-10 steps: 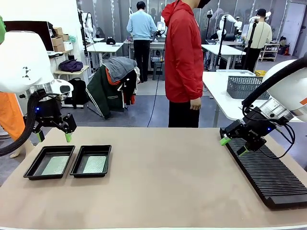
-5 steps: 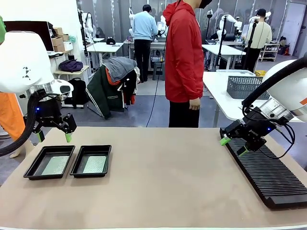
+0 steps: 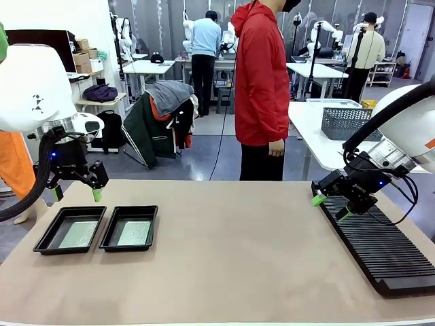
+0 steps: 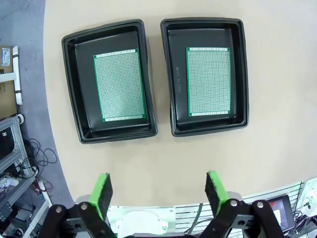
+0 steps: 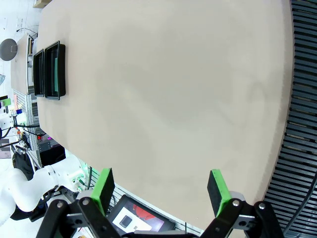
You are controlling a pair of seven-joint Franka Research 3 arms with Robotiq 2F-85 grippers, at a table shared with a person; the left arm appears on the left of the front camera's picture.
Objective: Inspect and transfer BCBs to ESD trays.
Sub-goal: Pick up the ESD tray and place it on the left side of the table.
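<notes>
Two black ESD trays sit side by side at the table's left: the outer tray (image 3: 70,230) (image 4: 109,82) and the inner tray (image 3: 130,227) (image 4: 207,75). Each holds one green BCB lying flat, one (image 3: 78,234) (image 4: 120,85) in the outer tray, the other (image 3: 134,233) (image 4: 208,81) in the inner. My left gripper (image 3: 76,193) (image 4: 158,191) hovers open above and behind the trays, holding nothing. My right gripper (image 3: 330,207) (image 5: 161,188) hangs open and empty over the far end of the black slotted rack (image 3: 377,244) (image 5: 299,99) on the right. The trays (image 5: 48,71) appear small in the right wrist view.
A person in a red jacket (image 3: 260,75) stands at the far edge of the table, hand (image 3: 275,148) hanging down. The beige tabletop (image 3: 231,251) spreads between trays and rack. A grey wire mesh basket (image 3: 346,121) stands on another table behind.
</notes>
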